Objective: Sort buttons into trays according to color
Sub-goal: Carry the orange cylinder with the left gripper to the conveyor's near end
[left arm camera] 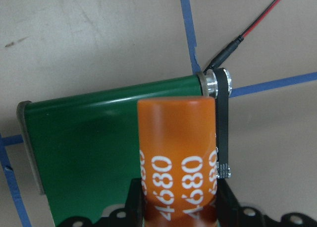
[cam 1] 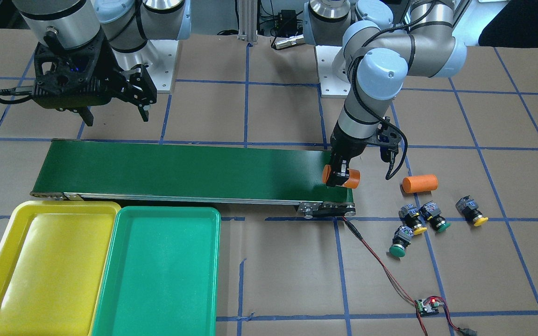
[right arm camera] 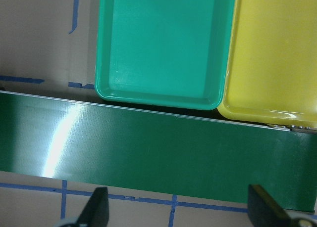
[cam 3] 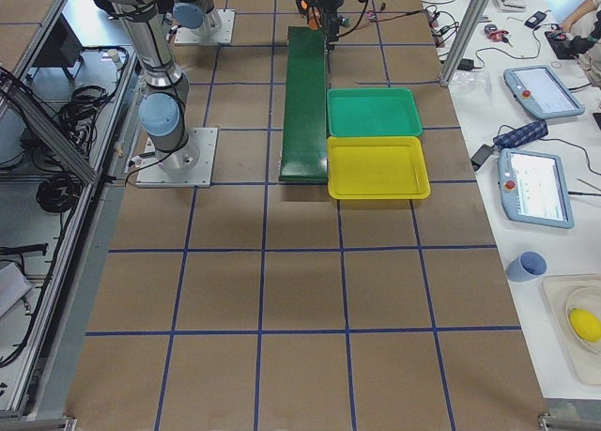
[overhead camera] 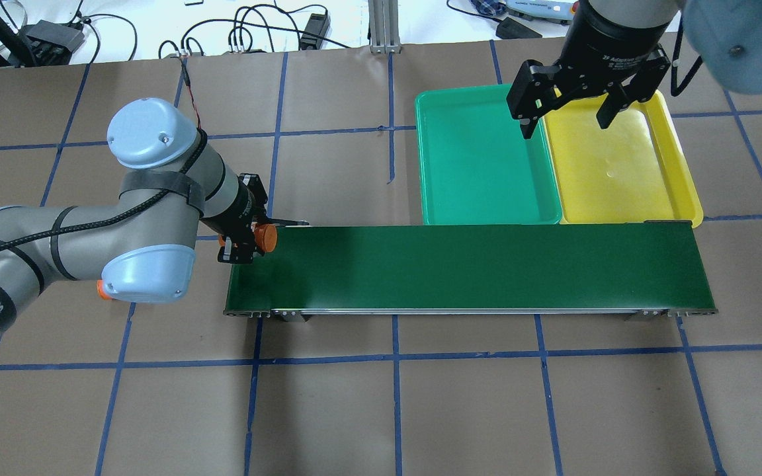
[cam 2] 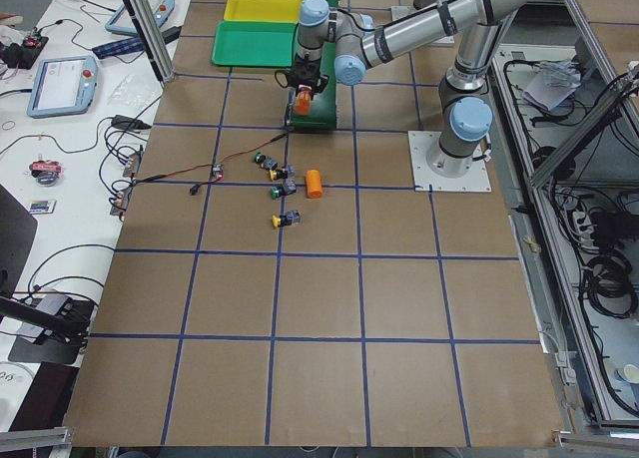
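Four buttons lie on the table past the conveyor's end: two yellow (cam 1: 414,219) (cam 1: 472,211) and two green (cam 1: 436,218) (cam 1: 400,240). My left gripper (cam 1: 341,175) is shut on an orange cylinder (left arm camera: 176,148) marked 4680 and holds it over the end of the belt (overhead camera: 473,264), apart from the buttons. The yellow tray (cam 1: 59,266) and the green tray (cam 1: 157,275) sit side by side along the belt's other end, both with nothing in them. My right gripper (overhead camera: 565,127) is open and empty, high above where the two trays meet.
A second orange cylinder (cam 1: 420,183) lies on the table beside the buttons. A small circuit board (cam 1: 428,305) with a red-and-black wire (cam 1: 376,261) runs to the belt's roller. Blue tape lines grid the brown table.
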Robot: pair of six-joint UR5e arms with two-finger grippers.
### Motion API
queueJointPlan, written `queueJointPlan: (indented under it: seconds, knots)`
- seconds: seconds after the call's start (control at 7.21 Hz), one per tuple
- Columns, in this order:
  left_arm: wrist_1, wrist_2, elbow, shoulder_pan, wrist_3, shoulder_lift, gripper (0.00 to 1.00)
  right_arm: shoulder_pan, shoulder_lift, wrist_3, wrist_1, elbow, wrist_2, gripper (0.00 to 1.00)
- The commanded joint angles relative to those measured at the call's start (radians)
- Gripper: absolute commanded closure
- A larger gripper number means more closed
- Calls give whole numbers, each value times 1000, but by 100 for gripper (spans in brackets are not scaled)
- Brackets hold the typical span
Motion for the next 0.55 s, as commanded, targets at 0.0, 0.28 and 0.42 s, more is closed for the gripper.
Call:
queueJointPlan:
  seconds: [0.0,0.28,0.42]
  knots:
    - [5,-7,-22,0,9,-8,100,-1,1,-5,2,1,0,0]
    - [-1,-6,-24,0,1,-14,84,-1,0,-6,5,1,-2,0]
    - [-4,-10,-24,0,1,-20,40,-1,0,-5,48,0,0,0]
